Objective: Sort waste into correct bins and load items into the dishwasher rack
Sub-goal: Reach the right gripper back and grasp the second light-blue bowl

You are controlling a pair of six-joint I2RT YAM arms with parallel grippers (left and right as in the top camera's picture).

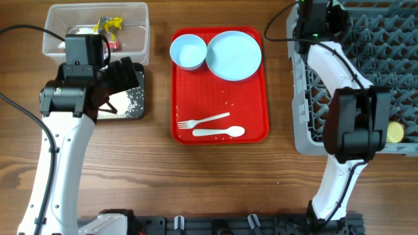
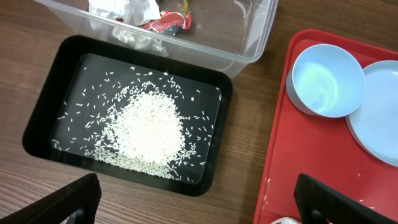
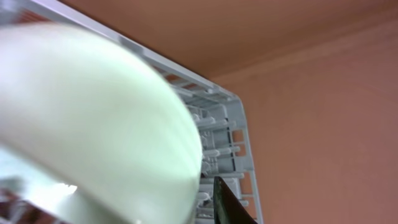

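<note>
Now, left fingers [image 2: 59, 202]: spread fully wide, holding nothing, hanging above the black tub [image 2: 37, 124]; one dark tip at each lower corner of the wrist view.
Right fingers [image 3: 230, 205]: up over the far left corner of the rack [image 1: 392, 52]; only one dark tip visible in the wrist view, so cannot tell how far apart, nor whether gripping anything.
Whitish cup [image 3: 93, 124]: blurred, filling the left of the right wrist view, just beside that tip, rack pegs behind it; held or merely close, cannot tell.
Yellow cup [image 1: 395, 132]: inside the rack at its near right edge, partly hidden by the right arm [image 1: 353, 124].
Rack: grey-blue, on the right of the surface [image 1: 215, 183].
Black tub: on the left, just near of the clear tub [image 1: 145, 39].
Rice [image 2: 149, 124]: heaped in the middle of the black tub, loose grains scattered round the heap.
Clear tub: far left; tissue [image 2: 124, 9], red wrapper [image 2: 168, 22] and yellow wrapper [image 1: 110, 25] inside.
Red tray [image 1: 222, 85]: centre, between the tubs and the rack.
Bowl [image 1: 188, 51]: far left corner of the tray, right against the plate.
Plate [image 1: 234, 55]: far right corner of the tray.
Fork [image 1: 202, 121]: near part of the tray, lying slantwise, tines to the left.
Spoon [image 1: 219, 132]: just near of the fork, scoop end to the right.
</note>
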